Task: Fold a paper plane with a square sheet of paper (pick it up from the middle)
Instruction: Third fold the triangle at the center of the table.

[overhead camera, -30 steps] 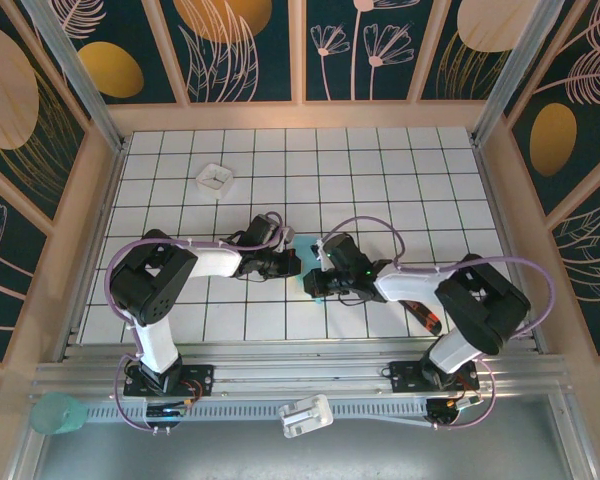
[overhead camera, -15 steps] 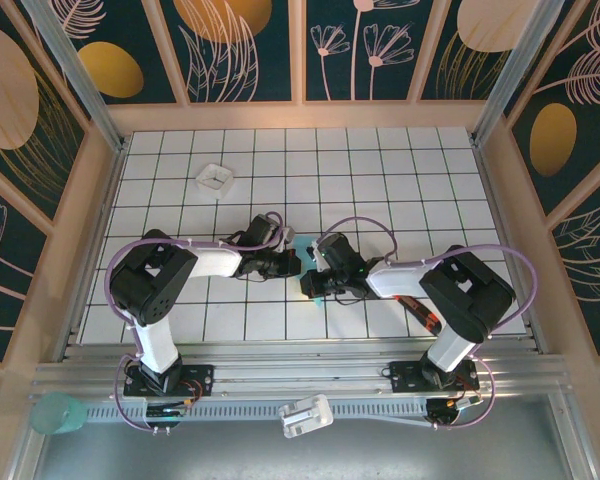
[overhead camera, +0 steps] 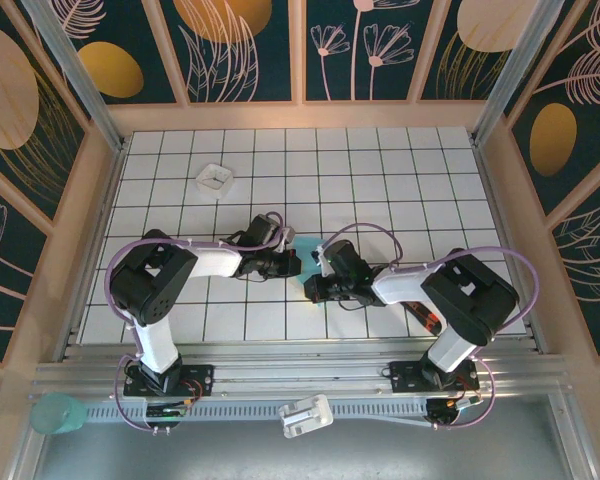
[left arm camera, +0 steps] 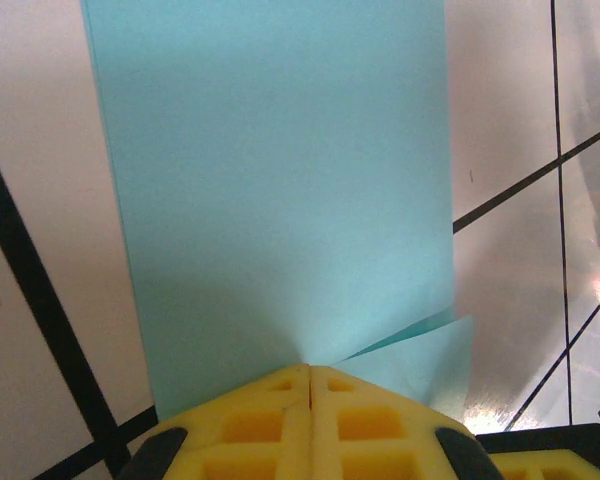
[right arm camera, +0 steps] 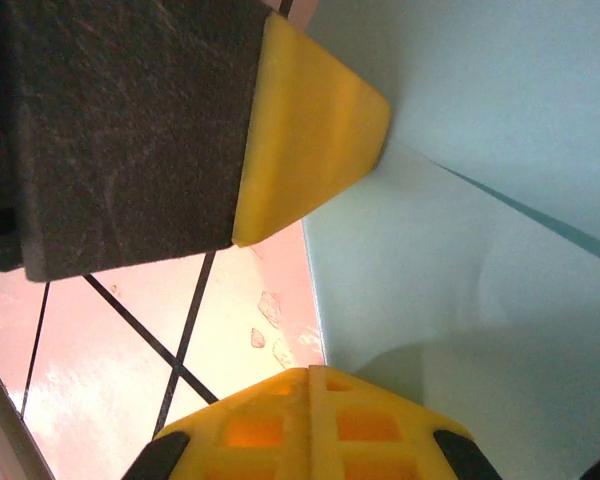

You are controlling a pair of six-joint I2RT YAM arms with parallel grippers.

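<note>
The square sheet of paper (left arm camera: pixel 280 180), already folded to a strip, lies mid-bench (overhead camera: pixel 380 180). The left end effector (left arm camera: pixel 310 372) pinches its edge. The right end effector (right arm camera: pixel 310 375) is clenched beside it. I judge most folds remain.

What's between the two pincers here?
The paper, partly folded. The left pincer and the right pincer are both shut on it, as each wrist view shows; the top view shows blue slivers between them.

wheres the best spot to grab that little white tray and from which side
Likely one rim wall of the tray, from straight above: it lies flat, open side up, with low raised walls, so one claw finger can drop inside and one outside.
</note>
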